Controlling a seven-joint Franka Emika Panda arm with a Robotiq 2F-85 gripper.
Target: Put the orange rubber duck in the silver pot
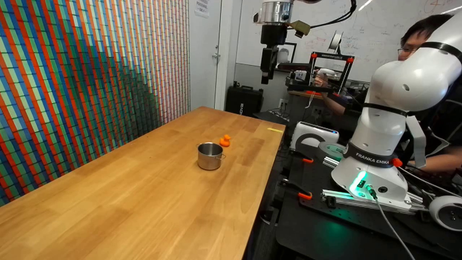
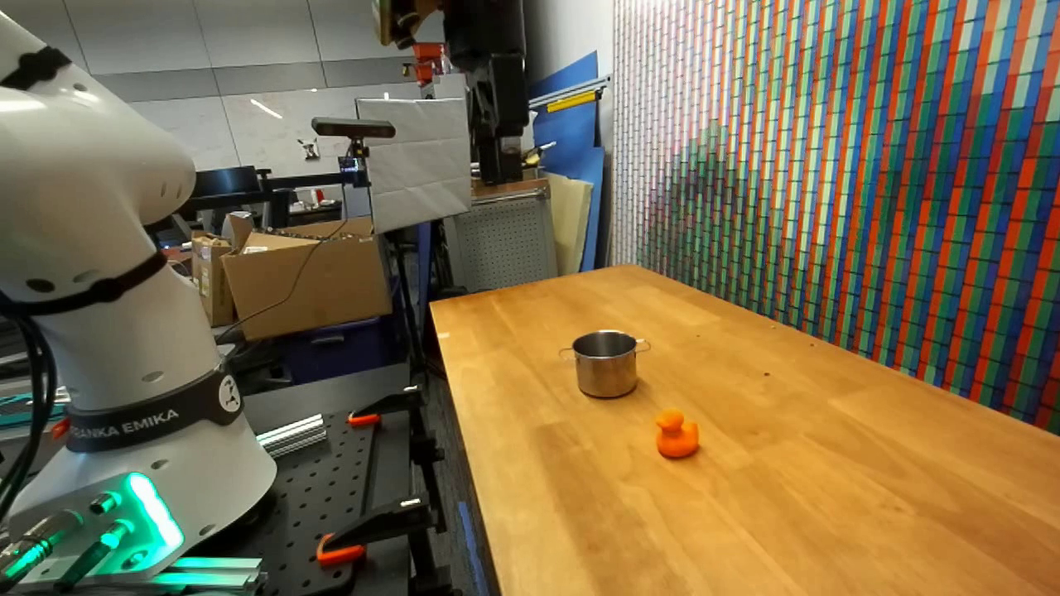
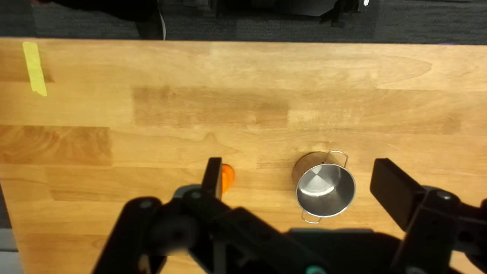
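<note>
The orange rubber duck stands upright on the wooden table, next to the silver pot. The duck and the pot also show apart from each other in an exterior view. In the wrist view the pot looks empty and lies between the finger outlines, far below them. The duck is partly hidden behind the left finger there. My gripper is open, with its fingers wide apart and nothing between them. In both exterior views the gripper hangs high above the table, pointing down.
The wooden table has a strip of yellow tape near one corner. A colourful patterned wall runs along its far side. The robot base stands on a black mount beside the table, with orange-tipped clamps. A person sits behind the arm.
</note>
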